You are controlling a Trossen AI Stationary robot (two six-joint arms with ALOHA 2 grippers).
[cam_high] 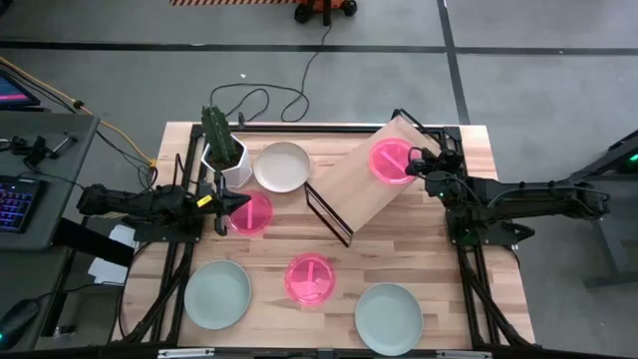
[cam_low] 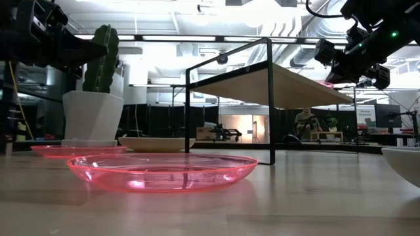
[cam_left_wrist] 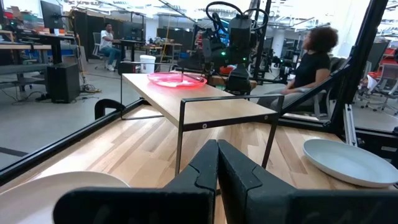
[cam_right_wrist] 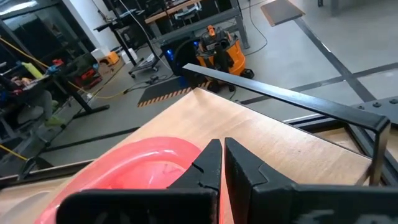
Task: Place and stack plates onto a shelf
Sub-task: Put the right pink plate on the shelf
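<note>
The shelf stands slantwise at the table's far middle. One pink plate lies on its far-right end, and my right gripper is shut at that plate's right rim. My left gripper hangs shut above a second pink plate, which lies flat on the table near the cactus. A third pink plate lies at the near middle. The cream plate is beside the cactus. Two grey-green plates lie along the near edge. My right gripper is shut on the rim of the pink plate, on the side toward the table's right edge. It comes in roughly level from the right. The fingertips hide the exact place of contact. The plate lies flat on the shelf board.
A white pot with a green cactus stands at the far left, close to my left arm. The shelf's black frame is open underneath. People sit in the room beyond the table. Bare tabletop lies between the shelf and the near plates.
</note>
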